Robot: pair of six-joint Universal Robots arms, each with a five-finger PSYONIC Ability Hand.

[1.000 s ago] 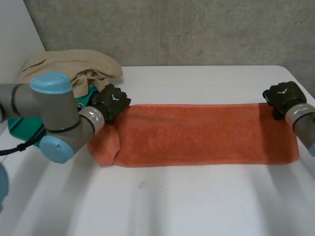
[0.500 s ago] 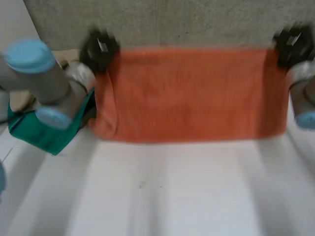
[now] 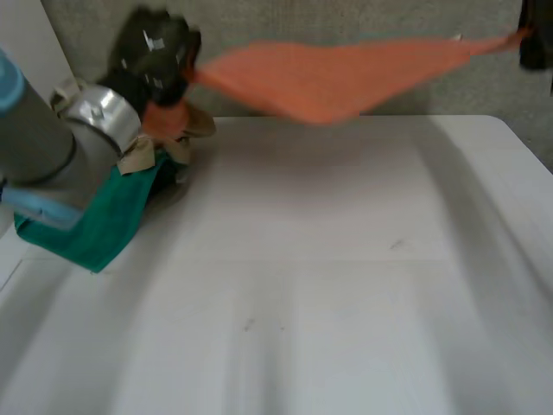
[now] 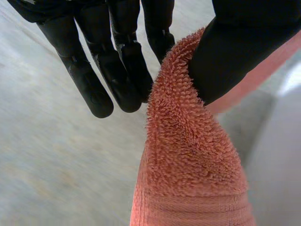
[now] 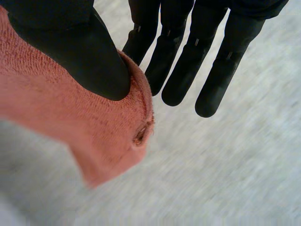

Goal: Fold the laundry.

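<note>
While held high, left hand [image 3: 154, 50], right hand [image 5: 80, 56] pinch towel [image 3: 328, 82] ends.

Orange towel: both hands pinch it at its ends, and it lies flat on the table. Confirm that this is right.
Not right. The orange towel does not lie flat on the table: the head view shows it stretched in the air above the table. The rest holds: the left hand and the right hand pinch it at its ends.

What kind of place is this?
Probably a robot test lab, not a home: a bare grey concrete wall, a plain white table, and the black left hand and right hand pinching a fuzzy orange towel.
</note>
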